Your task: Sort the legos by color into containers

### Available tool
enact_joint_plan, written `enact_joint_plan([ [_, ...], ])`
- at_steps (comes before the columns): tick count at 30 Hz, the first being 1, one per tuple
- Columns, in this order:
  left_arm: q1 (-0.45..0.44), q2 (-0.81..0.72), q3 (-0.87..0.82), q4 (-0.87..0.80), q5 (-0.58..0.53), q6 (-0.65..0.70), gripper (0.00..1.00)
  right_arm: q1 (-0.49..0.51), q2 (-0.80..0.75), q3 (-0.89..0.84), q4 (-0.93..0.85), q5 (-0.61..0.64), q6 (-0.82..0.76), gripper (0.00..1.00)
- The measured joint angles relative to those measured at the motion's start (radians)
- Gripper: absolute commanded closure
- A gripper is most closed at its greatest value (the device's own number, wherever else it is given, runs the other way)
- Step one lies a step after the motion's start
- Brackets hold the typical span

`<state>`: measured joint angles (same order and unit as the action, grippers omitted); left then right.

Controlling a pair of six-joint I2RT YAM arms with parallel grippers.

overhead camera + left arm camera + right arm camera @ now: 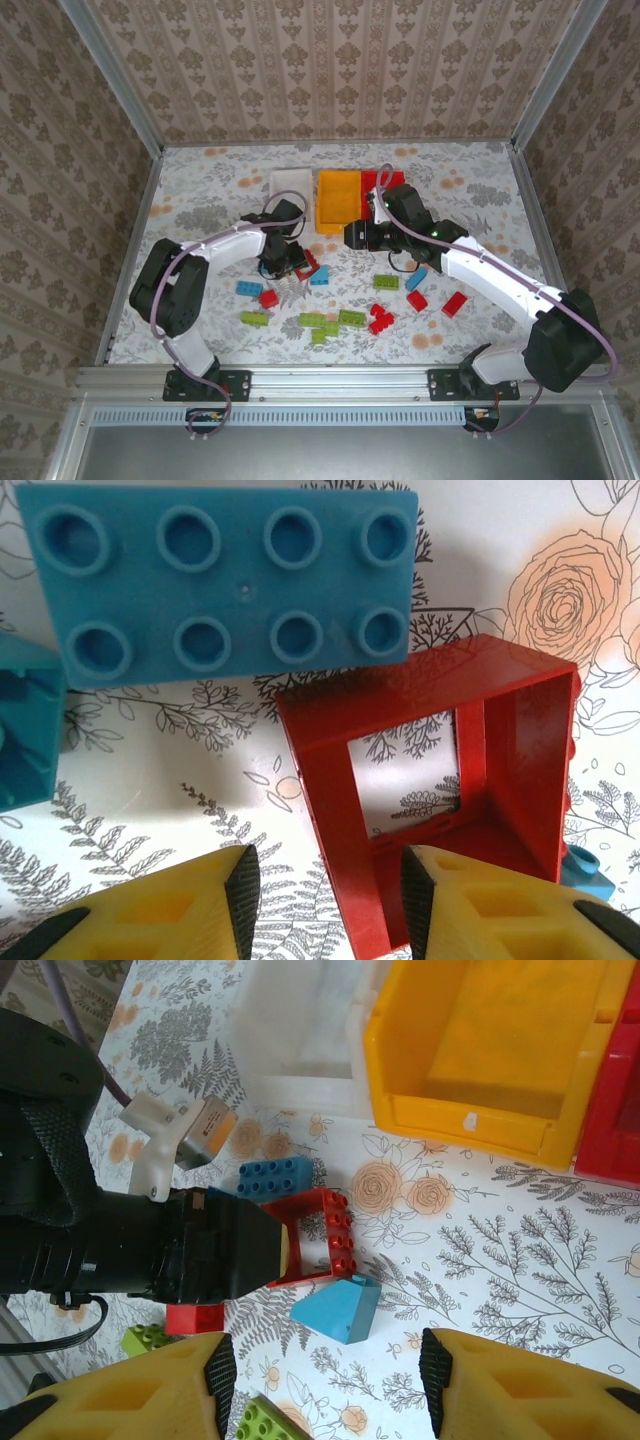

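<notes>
L gripper (330, 892) is part-open, astride one wall of the red frame (440, 770). That wall sits btwn the jaws, one pad on the hollow side, the other outside w/ a gap showing, so no grip yet. A blue brick (220, 580) lies just ahead of the jaws, beside the frame (don't snag it). Best approach: center the wall, pinch firm, lift straight up, then head for the red bin (615, 1110). R gripper (328, 1390) is open, holding nothing, with a blue wedge (340, 1310) ahead of its jaws.
</notes>
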<state>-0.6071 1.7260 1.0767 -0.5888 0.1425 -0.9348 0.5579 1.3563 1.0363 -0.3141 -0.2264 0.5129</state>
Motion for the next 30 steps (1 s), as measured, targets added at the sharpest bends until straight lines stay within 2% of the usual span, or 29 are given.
enact_joint_plan([
  [7,0.000,0.027,0.014,0.007,-0.002,-0.003,0.91,0.002,0.000,-0.004,0.001,-0.011,0.012,0.48],
  [11,-0.001,0.025,0.039,-0.033,-0.027,0.015,1.00,0.002,0.000,-0.004,0.001,-0.011,0.012,0.48],
  [17,0.000,-0.029,0.156,-0.171,-0.107,0.085,1.00,0.002,0.000,-0.004,0.000,-0.010,0.014,0.50],
  [22,0.052,-0.029,0.365,-0.267,-0.160,0.196,1.00,0.002,0.003,0.021,-0.003,0.006,0.016,0.50],
  [26,0.114,0.079,0.568,-0.309,-0.184,0.290,1.00,0.003,0.050,0.108,0.013,0.026,0.020,0.49],
  [30,0.158,0.261,0.754,-0.325,-0.204,0.367,1.00,0.014,0.129,0.206,0.034,0.076,0.022,0.50],
])
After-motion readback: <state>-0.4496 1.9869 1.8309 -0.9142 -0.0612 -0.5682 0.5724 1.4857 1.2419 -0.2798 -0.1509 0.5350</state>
